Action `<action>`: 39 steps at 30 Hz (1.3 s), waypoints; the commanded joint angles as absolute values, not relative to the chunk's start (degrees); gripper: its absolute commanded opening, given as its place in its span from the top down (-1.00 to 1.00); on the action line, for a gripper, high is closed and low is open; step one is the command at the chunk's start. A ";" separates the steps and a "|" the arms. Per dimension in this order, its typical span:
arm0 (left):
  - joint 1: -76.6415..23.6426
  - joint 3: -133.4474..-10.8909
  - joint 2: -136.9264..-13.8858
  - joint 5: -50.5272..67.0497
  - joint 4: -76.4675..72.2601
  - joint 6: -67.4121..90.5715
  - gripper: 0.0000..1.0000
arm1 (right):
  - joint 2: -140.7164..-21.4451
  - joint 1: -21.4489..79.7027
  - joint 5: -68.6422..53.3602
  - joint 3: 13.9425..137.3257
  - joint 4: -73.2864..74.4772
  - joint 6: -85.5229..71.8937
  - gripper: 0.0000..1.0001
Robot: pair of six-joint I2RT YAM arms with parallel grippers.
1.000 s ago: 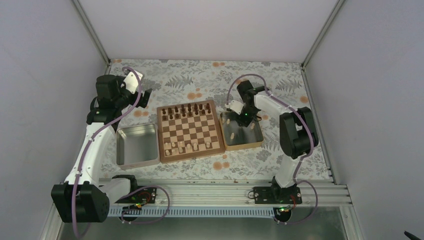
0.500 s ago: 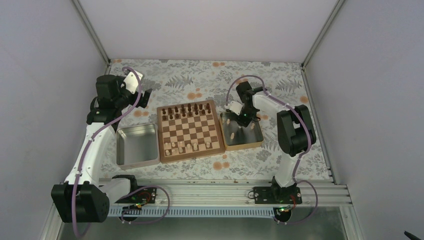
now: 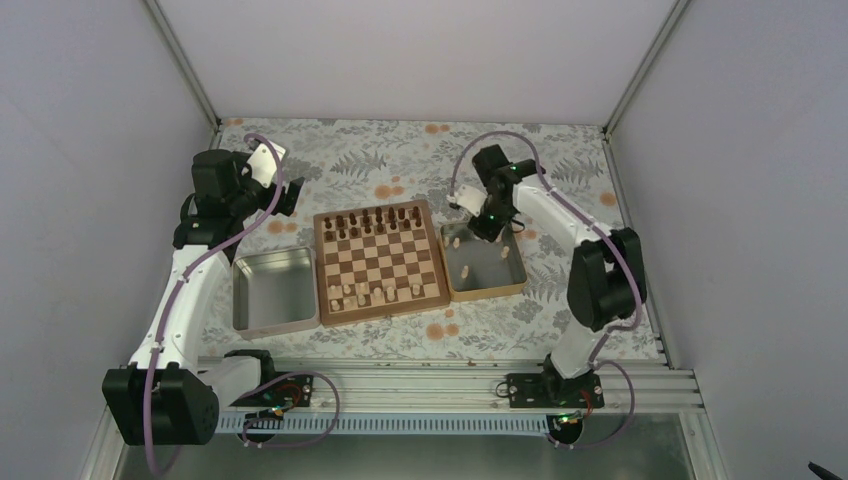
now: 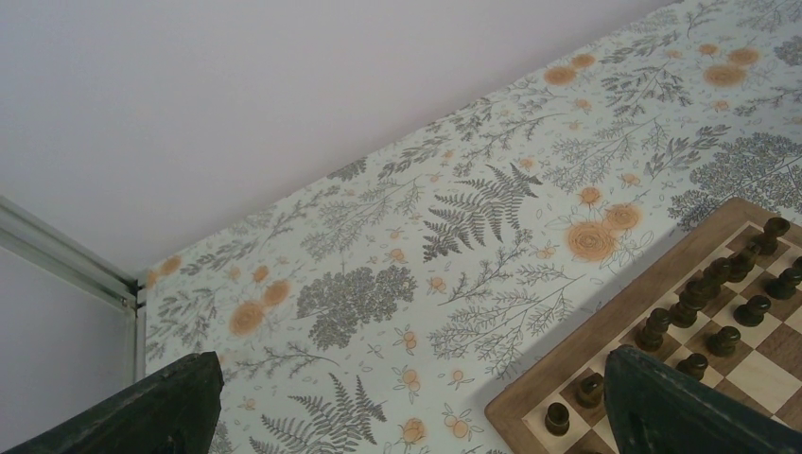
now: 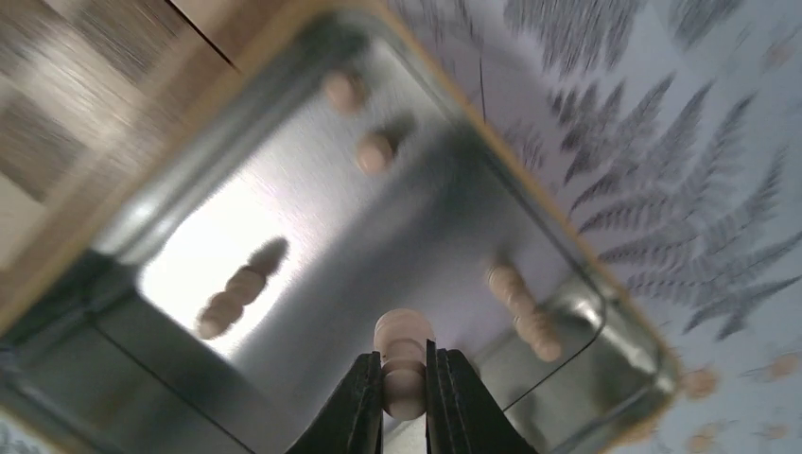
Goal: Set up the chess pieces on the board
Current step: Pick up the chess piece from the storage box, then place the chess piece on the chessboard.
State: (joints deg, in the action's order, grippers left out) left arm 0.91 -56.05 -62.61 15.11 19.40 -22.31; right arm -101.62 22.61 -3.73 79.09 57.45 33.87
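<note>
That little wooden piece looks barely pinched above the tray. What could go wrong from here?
1. The right tool grips the pale piece by a narrow part, with its head poking out. It could twist or slip and fall back into the tray.
2. The board already has pale pieces standing close together in its near rows, so setting this one down could topple a neighbour.

Pale light-wood chess piece [image 5: 404,364], dark-and-light brown checked board [image 3: 380,262], shiny silver tray [image 5: 312,236], fern-and-orange-flower tablecloth [image 4: 473,218].
</note>
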 commanded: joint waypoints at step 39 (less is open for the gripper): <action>1.10 -55.83 -63.00 15.44 19.22 -22.76 -1.00 | -111.76 54.74 -11.24 89.39 63.43 30.42 0.88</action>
